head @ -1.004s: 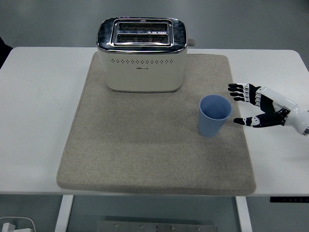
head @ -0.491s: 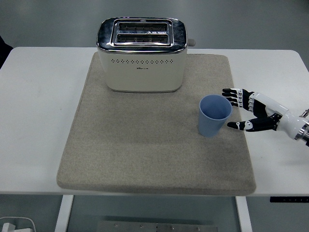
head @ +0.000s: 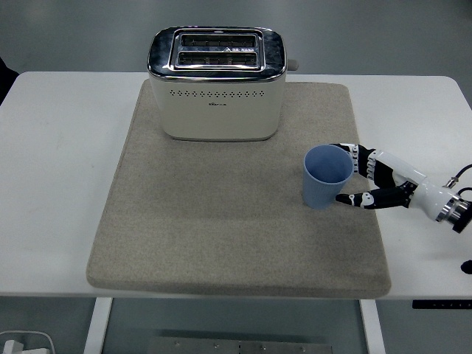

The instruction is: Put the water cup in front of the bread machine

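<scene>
Single head view only, set high on the robot's side, facing forward and down. Near edge of the white tabletop [head: 44, 221] along the bottom, far edge and grey floor at top. Moderately close; almost the whole tabletop in frame.

White table [head: 59, 147] on white legs [head: 97, 324], beige mat [head: 221, 236] at centre. Grey floor [head: 369, 37] from 10 to 2 o'clock. Even, flat lighting.

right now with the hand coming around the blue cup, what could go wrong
The right hand sits at the blue cup's right side with fingers not visibly closed, so a push could tip the upright cup over. Sliding it across the beige mat might snag. Swinging too far could knock it into the toaster.
</scene>
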